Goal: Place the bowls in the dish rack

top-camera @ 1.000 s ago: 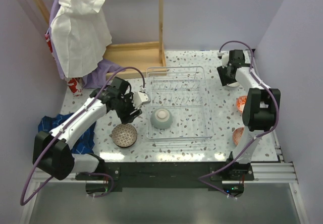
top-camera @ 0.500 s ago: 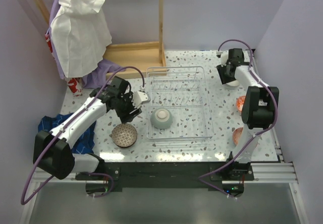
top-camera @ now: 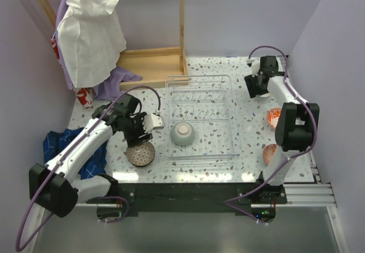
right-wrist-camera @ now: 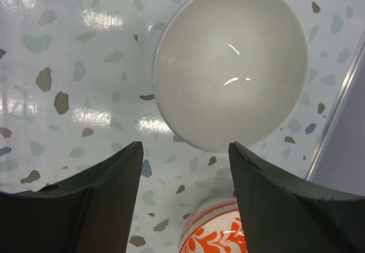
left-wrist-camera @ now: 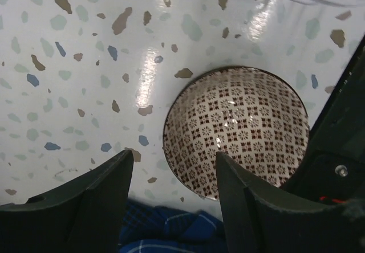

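We see our left gripper [left-wrist-camera: 174, 199] spread apart just above the patterned bowl [left-wrist-camera: 236, 130], the rack [top-camera: 201, 116] off to its side. Our right gripper [right-wrist-camera: 185, 193] hangs parted over the white bowl [right-wrist-camera: 231, 65], an orange bowl [right-wrist-camera: 214, 230] beneath it.

Brown-patterned bowl [left-wrist-camera: 236, 130]; plain white bowl [right-wrist-camera: 231, 65]

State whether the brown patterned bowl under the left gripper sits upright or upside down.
Upright. The left wrist view shows the patterned bowl's open inside facing up, resting on the table below the open left gripper.
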You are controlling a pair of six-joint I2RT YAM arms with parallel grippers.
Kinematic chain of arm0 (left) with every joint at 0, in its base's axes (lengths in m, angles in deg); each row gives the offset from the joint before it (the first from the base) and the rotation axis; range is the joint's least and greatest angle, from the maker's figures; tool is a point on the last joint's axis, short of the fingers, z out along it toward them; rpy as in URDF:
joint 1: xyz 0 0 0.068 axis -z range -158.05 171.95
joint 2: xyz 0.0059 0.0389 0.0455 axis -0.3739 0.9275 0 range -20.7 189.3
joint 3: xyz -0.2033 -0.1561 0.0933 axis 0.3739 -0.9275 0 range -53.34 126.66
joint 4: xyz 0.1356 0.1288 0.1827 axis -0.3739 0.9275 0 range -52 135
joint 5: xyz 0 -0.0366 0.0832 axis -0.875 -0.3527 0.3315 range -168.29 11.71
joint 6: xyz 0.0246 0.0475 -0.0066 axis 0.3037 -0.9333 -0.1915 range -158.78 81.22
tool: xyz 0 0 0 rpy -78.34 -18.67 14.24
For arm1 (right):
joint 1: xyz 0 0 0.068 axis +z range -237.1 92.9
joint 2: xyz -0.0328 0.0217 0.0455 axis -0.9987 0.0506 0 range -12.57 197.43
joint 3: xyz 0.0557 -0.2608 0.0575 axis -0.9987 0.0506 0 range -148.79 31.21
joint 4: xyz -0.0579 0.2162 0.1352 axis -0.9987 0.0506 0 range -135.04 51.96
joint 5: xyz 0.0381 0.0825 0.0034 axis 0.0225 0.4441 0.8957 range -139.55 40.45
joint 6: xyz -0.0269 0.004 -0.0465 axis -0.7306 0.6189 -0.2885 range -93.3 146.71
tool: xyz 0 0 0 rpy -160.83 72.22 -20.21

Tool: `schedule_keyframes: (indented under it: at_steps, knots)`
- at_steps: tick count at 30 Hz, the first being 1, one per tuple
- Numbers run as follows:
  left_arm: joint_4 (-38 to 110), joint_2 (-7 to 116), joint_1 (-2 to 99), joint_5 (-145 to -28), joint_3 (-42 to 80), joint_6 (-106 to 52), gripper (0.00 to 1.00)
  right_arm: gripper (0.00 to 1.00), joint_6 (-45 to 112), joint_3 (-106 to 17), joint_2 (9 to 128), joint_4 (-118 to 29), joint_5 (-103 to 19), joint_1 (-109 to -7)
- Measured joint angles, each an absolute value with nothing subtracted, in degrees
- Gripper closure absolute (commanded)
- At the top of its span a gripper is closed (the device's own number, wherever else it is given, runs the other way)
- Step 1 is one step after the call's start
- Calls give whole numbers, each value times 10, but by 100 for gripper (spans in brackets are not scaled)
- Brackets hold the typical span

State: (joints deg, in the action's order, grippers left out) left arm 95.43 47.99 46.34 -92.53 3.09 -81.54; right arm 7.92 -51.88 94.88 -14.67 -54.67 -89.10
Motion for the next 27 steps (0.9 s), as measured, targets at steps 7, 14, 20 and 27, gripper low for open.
schedule_keyframes:
  at_steps: [7,14,20,27]
  knots:
    - [1043,389,463,-1008,22,-943,36,31,87,-511,873,-129,-552,-891]
    - [1104,413,464,-1032,-14,-1024,36,30,90,-495,834,-111,-561,-891]
    - [1117,415,489,-1041,-33,-1044,36,31,90,-454,782,-98,-565,-891]
    - [1104,399,555,-1032,-85,-1030,38,32,90,-423,741,-86,-565,-891]
